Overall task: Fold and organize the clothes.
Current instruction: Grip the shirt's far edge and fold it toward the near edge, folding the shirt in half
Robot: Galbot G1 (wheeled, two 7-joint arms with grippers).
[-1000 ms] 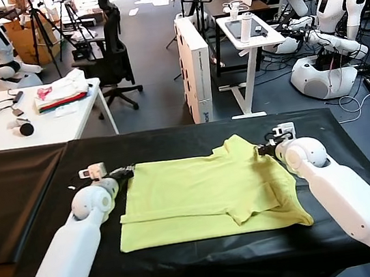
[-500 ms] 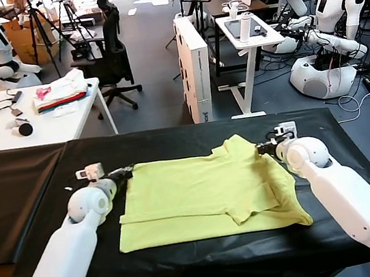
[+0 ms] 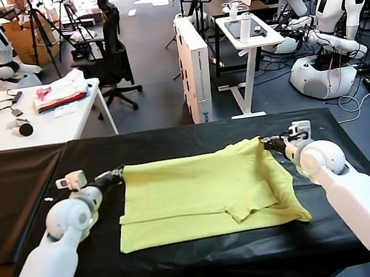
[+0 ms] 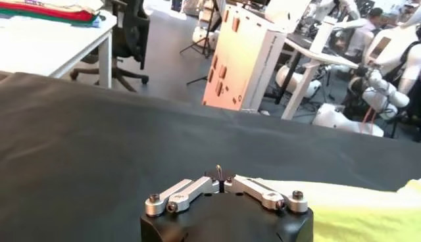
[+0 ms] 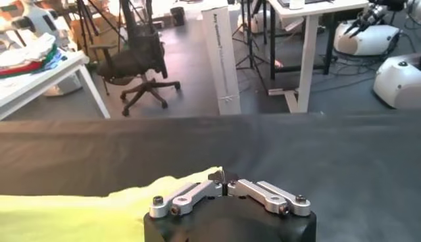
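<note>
The lime yellow-green T-shirt (image 3: pixel 192 192) lies spread on the black table (image 3: pixel 19 182), with a folded-over layer along its right and near sides. My left gripper (image 3: pixel 115 173) is shut at the shirt's far left corner, and the cloth edge runs off beside its closed jaws (image 4: pixel 219 172). The right gripper (image 3: pixel 268 143) is shut on the far right corner, where the fabric (image 5: pixel 72 217) reaches right up to the jaw tips (image 5: pixel 223 174). Between the two grippers the far edge is pulled straight.
Beyond the black table stand a white table (image 3: pixel 4 129) carrying a stack of folded garments (image 3: pixel 61 94), an office chair (image 3: pixel 114 52), a tall white box (image 3: pixel 196 68) and a small white desk (image 3: pixel 249 33). Other robots stand at the back.
Both arms have moved outward, left gripper leftward and right gripper rightward. The shirt's far edge has stretched straight, and the raised bunch at its far right has flattened.
</note>
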